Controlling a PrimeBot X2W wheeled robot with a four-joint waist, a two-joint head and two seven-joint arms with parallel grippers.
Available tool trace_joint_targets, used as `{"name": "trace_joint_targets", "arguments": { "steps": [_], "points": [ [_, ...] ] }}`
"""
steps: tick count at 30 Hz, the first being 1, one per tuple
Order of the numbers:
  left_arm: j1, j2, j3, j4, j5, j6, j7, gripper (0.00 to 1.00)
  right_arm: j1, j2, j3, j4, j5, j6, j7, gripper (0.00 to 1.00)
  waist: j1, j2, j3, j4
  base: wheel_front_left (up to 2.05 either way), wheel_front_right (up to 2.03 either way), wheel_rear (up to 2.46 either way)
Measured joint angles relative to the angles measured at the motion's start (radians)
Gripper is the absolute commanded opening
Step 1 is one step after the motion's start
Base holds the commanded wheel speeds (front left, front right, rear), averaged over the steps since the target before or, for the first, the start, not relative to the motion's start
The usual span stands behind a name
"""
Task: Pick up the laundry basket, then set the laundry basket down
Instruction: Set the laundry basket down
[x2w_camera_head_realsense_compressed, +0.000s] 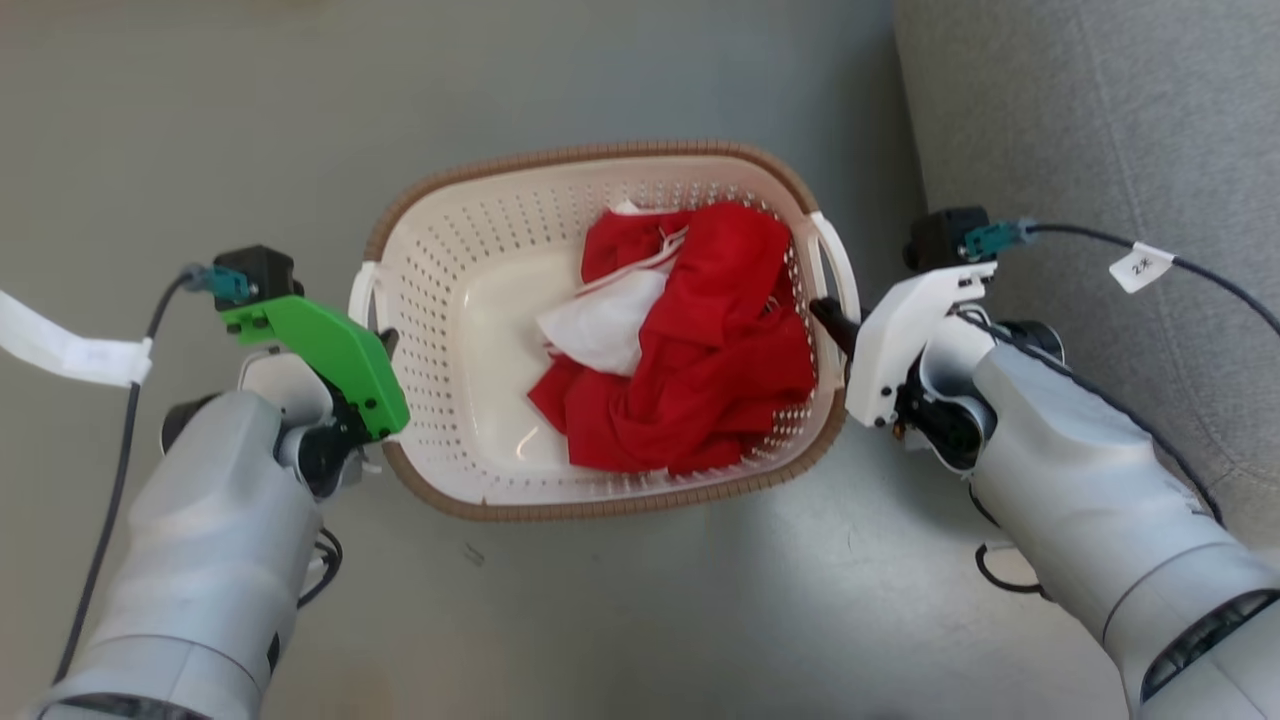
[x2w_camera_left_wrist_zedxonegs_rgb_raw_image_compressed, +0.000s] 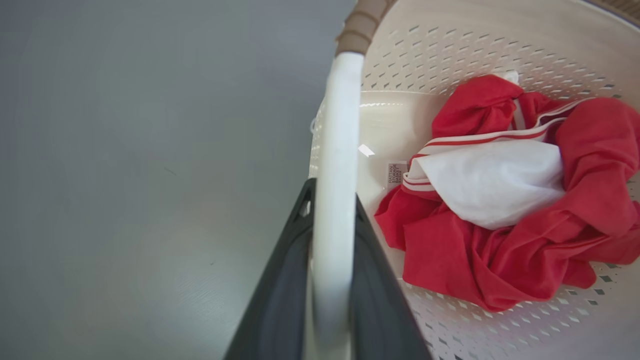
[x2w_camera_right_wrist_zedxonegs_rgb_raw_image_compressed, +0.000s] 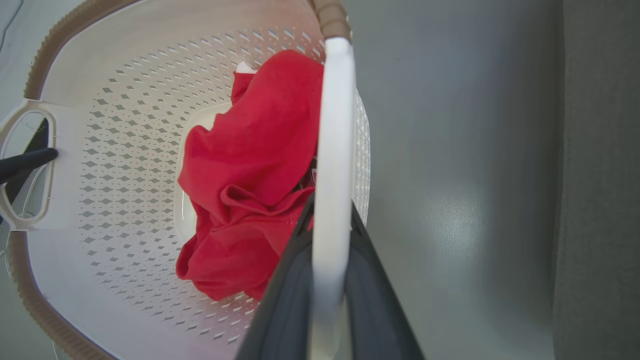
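The laundry basket (x2w_camera_head_realsense_compressed: 590, 155), cream-white and perforated with a brown woven-look rim, sits between my two arms in the head view. My left gripper (x2w_camera_head_realsense_compressed: 378, 342) is shut on its left loop handle (x2w_camera_left_wrist_zedxonegs_rgb_raw_image_compressed: 337, 150), with a dark finger on each side of the white bar in the left wrist view. My right gripper (x2w_camera_head_realsense_compressed: 832, 318) is shut on the right loop handle (x2w_camera_right_wrist_zedxonegs_rgb_raw_image_compressed: 332, 125) in the same way. Red cloth (x2w_camera_head_realsense_compressed: 720, 340) and a white piece (x2w_camera_head_realsense_compressed: 605, 325) lie inside the basket. Whether the basket's base touches the floor, I cannot tell.
Grey floor (x2w_camera_head_realsense_compressed: 200, 120) surrounds the basket. A grey upholstered sofa (x2w_camera_head_realsense_compressed: 1100, 120) stands close on the right, beside my right arm. Black cables with white tags trail from both wrists. The left gripper's finger (x2w_camera_right_wrist_zedxonegs_rgb_raw_image_compressed: 25, 160) shows through the far handle in the right wrist view.
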Motion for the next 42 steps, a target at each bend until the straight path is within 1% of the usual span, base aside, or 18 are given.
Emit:
{"name": "trace_joint_targets", "arguments": {
  "steps": [2, 10, 12, 17, 19, 25, 32, 42],
  "points": [
    [-0.028, 0.007, -0.001, -0.002, 0.009, 0.001, -0.007, 0.00, -0.030, 0.001, 0.000, 0.001, -0.005, 0.000, -0.012, 0.00, 0.0000, 0.0000, 0.043, 0.000, 0.00, 0.00, 0.00],
    [-0.113, 0.018, -0.018, -0.013, 0.044, 0.007, -0.031, 0.00, -0.118, -0.001, -0.008, 0.007, -0.018, -0.003, -0.049, 0.00, 0.0000, 0.0000, 0.158, -0.004, 0.00, 0.00, 0.00],
    [-0.123, 0.019, -0.019, -0.016, 0.046, 0.009, -0.035, 0.00, -0.128, -0.001, -0.012, 0.007, -0.019, -0.003, -0.055, 0.00, 0.0000, 0.0000, 0.173, -0.004, 0.00, 0.00, 0.00],
    [-0.180, 0.025, -0.024, -0.031, 0.060, 0.017, -0.053, 0.00, -0.185, -0.007, -0.021, 0.009, -0.027, -0.005, -0.080, 0.00, 0.0000, 0.0000, 0.245, -0.008, 0.00, 0.00, 0.00],
    [-0.200, 0.027, -0.027, -0.032, 0.064, 0.017, -0.063, 0.00, -0.205, -0.008, -0.021, 0.009, -0.037, -0.011, -0.092, 0.00, 0.0000, 0.0000, 0.273, -0.010, 0.00, 0.00, 0.00],
    [-0.230, 0.030, -0.024, -0.030, 0.064, 0.025, -0.091, 0.00, -0.247, -0.006, -0.016, 0.020, -0.054, -0.011, -0.117, 0.00, 0.0000, 0.0000, 0.352, -0.015, 0.00, 0.00, 0.00],
    [-0.262, 0.034, -0.030, -0.023, 0.099, 0.027, -0.122, 0.00, -0.269, 0.005, -0.008, 0.040, -0.062, -0.011, -0.147, 0.00, -0.0001, 0.0000, 0.421, -0.021, 0.00, 0.00, 0.00],
    [-0.297, 0.035, -0.032, -0.002, 0.113, 0.036, -0.159, 0.00, -0.306, 0.016, 0.003, 0.061, -0.072, -0.011, -0.172, 0.00, -0.0001, 0.0000, 0.487, -0.015, 0.00, 0.00, 0.00]
  ]
}}
